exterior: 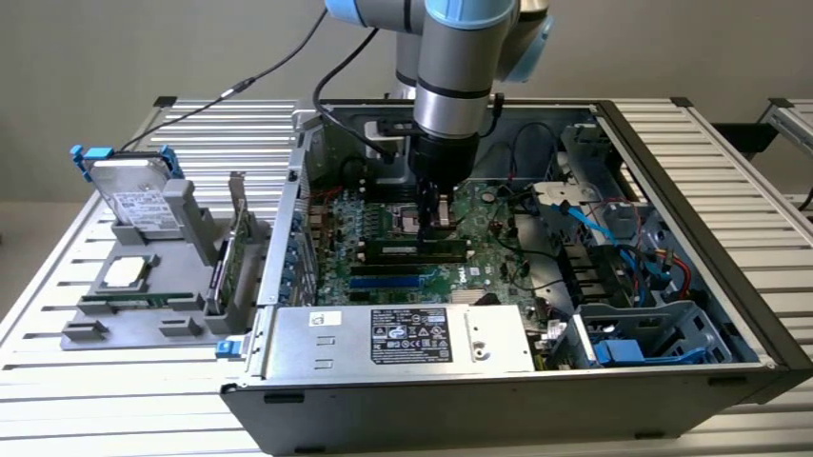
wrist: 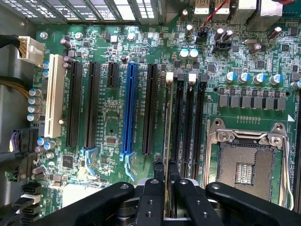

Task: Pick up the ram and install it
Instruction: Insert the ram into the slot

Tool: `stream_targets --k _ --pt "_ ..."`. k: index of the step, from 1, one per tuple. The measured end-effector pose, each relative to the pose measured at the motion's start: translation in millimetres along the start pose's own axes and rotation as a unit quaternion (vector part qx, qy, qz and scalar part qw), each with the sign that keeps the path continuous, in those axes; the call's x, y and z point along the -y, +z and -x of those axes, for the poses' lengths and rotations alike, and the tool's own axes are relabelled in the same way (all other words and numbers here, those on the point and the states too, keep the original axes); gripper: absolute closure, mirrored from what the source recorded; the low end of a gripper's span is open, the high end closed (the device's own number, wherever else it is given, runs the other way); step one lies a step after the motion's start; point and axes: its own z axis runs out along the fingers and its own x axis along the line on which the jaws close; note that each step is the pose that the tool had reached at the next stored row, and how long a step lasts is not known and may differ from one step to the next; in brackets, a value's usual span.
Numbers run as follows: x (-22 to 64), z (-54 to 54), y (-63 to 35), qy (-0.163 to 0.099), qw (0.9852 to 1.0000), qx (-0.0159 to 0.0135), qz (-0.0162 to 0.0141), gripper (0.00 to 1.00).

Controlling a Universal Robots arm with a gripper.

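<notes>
At the exterior view's centre, the black fingers (wrist: 153, 200) pinch narrowly on the narrow green circuit-board ram (wrist: 166, 122), held on edge over the green motherboard (wrist: 113, 122), its long axis parallel to the long black memory slots (wrist: 180, 122) beside it.

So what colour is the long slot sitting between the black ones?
Bright blue; the slot shows best in the wrist view.

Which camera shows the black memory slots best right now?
The wrist view: the memory slots run nearly their full length beside the CPU socket, seen from above. In the exterior view they lie at a slant, partly hidden behind the gripper.
</notes>
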Motion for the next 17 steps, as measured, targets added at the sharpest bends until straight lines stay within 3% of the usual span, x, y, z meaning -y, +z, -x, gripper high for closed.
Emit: stream_targets --k 17 --pt "0.1 0.4 1.3 0.006 1.0000 0.0003 0.0011 0.86"
